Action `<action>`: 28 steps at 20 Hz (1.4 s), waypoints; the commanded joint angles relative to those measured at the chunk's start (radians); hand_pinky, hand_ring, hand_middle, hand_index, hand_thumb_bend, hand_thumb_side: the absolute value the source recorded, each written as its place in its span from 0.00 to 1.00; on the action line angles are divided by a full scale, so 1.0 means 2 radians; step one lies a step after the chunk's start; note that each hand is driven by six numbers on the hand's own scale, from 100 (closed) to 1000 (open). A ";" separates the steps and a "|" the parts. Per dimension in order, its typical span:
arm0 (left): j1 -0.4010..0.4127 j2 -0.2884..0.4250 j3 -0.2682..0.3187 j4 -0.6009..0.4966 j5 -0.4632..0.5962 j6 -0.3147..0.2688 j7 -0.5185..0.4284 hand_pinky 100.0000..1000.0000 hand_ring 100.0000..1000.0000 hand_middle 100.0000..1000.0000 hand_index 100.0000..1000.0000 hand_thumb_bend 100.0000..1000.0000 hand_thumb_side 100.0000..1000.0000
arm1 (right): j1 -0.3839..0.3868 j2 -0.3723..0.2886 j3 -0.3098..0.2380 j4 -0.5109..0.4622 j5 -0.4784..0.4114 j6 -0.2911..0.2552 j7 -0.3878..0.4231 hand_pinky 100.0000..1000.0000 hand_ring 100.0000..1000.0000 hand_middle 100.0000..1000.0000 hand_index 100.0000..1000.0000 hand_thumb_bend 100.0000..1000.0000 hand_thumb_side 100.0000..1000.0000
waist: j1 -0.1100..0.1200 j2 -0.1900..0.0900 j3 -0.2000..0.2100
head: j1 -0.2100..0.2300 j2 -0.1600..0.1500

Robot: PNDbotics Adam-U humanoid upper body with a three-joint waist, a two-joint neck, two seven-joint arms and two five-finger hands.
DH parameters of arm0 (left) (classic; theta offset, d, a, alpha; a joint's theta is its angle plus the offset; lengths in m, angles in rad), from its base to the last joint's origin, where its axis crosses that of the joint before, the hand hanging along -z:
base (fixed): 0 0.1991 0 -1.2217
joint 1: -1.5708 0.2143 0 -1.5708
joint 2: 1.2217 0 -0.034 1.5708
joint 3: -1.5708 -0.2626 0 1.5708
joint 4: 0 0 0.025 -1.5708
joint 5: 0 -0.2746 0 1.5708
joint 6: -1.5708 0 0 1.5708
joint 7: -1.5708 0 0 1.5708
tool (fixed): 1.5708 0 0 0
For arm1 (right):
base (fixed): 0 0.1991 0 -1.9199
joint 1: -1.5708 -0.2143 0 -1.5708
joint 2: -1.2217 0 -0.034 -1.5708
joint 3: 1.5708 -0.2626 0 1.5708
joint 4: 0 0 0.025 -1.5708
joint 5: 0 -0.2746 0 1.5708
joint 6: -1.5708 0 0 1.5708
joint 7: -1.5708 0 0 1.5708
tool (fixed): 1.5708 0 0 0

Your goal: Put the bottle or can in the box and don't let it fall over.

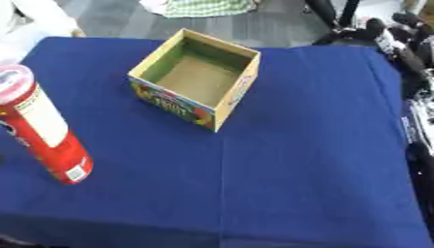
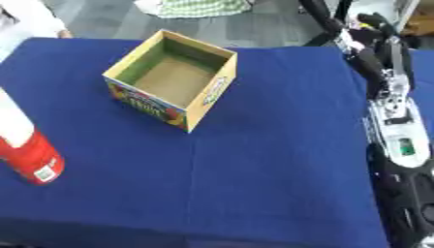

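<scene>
One can (image 1: 42,127) stands upright at the table's (image 1: 297,169) left edge, well apart from the empty box (image 1: 196,77). The right hand (image 2: 373,36) hangs far right, its fingers' state unclear. Grasp the can mid-body and keep it vertical.

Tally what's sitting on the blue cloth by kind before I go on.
Tall red cans: 1, standing upright at the left
Open cardboard boxes: 1, nothing visible inside
Total: 2
The right robot hand is off the cloth's far right corner.
</scene>
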 commanded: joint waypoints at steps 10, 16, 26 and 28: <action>-0.020 0.020 -0.004 -0.002 -0.006 0.007 -0.001 1.00 1.00 0.82 0.87 0.67 0.35 | -0.006 -0.007 0.001 -0.007 -0.003 -0.001 0.002 0.70 0.95 1.00 0.76 0.68 0.37 | 0.003 -0.005 -0.002 | 0.008 0.003; -0.030 0.018 -0.009 0.006 -0.008 0.013 -0.004 1.00 1.00 0.82 0.87 0.67 0.35 | -0.006 -0.007 0.002 -0.007 -0.004 -0.001 0.003 0.70 0.95 1.00 0.76 0.68 0.37 | 0.003 -0.005 -0.003 | 0.006 0.003; -0.049 0.016 -0.022 0.024 -0.013 0.020 -0.013 1.00 1.00 0.83 0.88 0.69 0.37 | -0.004 -0.006 0.002 -0.007 -0.005 -0.001 0.004 0.70 0.95 1.00 0.76 0.68 0.37 | 0.003 -0.005 -0.004 | 0.007 0.003; -0.053 0.016 -0.024 0.027 -0.015 0.021 -0.016 1.00 1.00 0.83 0.88 0.70 0.38 | -0.004 -0.006 0.002 -0.007 -0.005 -0.001 0.004 0.70 0.95 1.00 0.76 0.68 0.37 | 0.003 -0.005 -0.005 | 0.007 0.003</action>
